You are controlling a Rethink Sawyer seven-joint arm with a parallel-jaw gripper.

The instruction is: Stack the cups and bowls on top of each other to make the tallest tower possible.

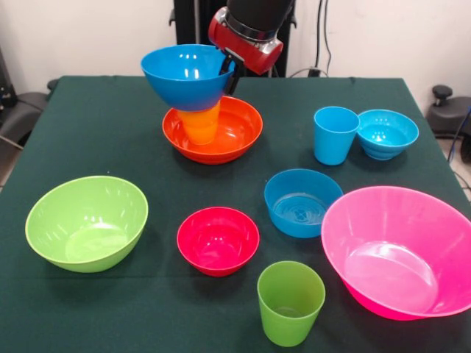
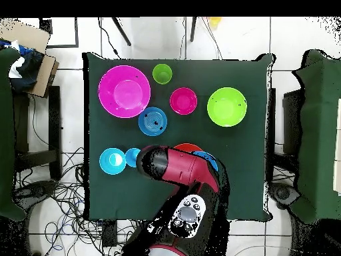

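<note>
Gripper [image 1: 229,70] closed on the right rim of a large glossy blue plastic bowl [image 1: 187,75], held upright. Resting on an orange tapered plastic cup [image 1: 199,123], upright inside a wide orange plastic bowl [image 1: 243,126] at the far middle of the dark green table [image 1: 110,118].

large blue bowl [image 1: 187,75] sits atop orange cup [image 1: 200,123] in orange bowl [image 1: 213,131].
</note>
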